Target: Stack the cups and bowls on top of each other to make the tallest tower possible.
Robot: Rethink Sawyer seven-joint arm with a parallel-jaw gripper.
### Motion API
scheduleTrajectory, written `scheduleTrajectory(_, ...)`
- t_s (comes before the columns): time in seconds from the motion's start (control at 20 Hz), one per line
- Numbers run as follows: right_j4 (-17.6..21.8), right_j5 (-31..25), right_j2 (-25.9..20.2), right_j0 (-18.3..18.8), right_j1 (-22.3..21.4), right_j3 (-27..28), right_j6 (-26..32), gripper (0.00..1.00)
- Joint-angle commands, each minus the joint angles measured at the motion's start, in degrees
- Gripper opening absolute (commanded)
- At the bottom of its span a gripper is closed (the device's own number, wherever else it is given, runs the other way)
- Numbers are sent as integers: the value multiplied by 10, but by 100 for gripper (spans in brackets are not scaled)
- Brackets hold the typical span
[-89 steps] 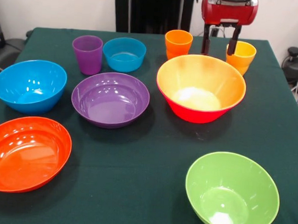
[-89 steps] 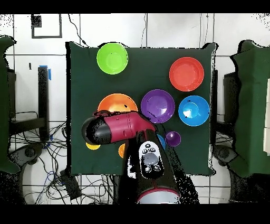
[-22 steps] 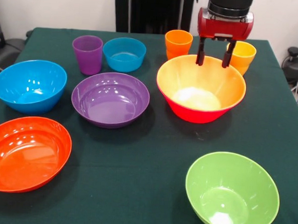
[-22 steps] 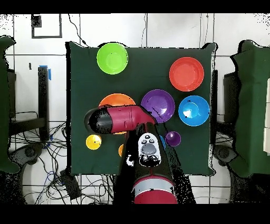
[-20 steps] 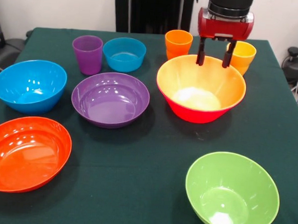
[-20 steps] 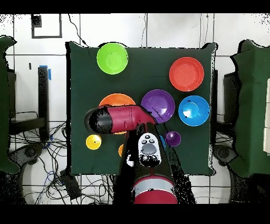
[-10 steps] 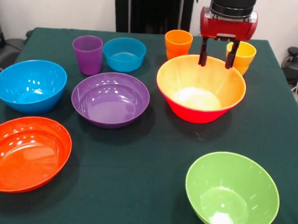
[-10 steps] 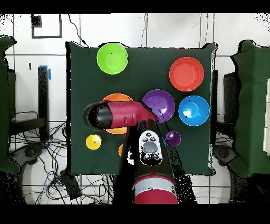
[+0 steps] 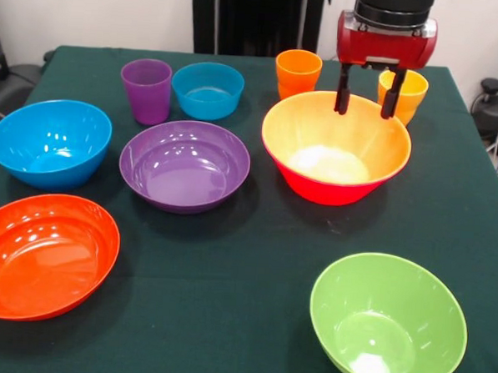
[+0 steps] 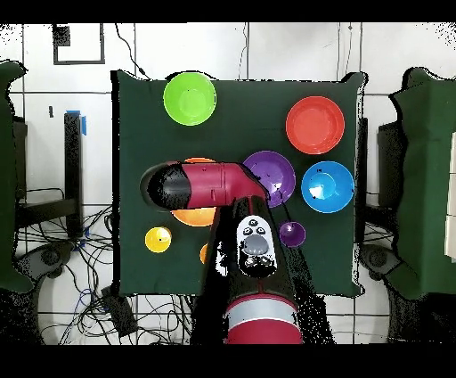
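Observation:
My gripper (image 9: 365,114) is open and hangs over the far part of the large bowl (image 9: 334,149), which is orange inside and red-pink outside. Its fingers (image 9: 342,99) show against the bowl's far inner wall, with nothing between them. A yellow cup (image 9: 408,93) stands just behind the gripper, partly hidden. An orange cup (image 9: 297,72) stands to its left, and a purple cup (image 9: 145,89) farther left. In the overhead view the arm (image 10: 209,185) covers most of the large bowl (image 10: 191,217) and hides the gripper.
Other bowls stand apart on the green cloth: small blue (image 9: 207,89), large blue (image 9: 49,141), purple (image 9: 184,165), red-orange (image 9: 43,255) and green (image 9: 387,319). Overhead, the green bowl (image 10: 190,98), the red-orange bowl (image 10: 315,125) and the yellow cup (image 10: 158,239) show.
The gripper came from between the orange and yellow cups to over the large bowl's far rim. In the last second it moved slightly forward, still open.

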State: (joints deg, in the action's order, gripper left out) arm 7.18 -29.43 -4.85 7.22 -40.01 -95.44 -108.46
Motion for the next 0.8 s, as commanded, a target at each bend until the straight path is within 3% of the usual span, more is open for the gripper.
scheduleTrajectory(0.05,-15,-115,-44,12,-9,54,-3,100)
scheduleTrajectory(0.4,-7,-210,-53,14,14,145,29,100)
scheduleTrajectory(0.8,5,-223,-75,28,55,198,55,100)
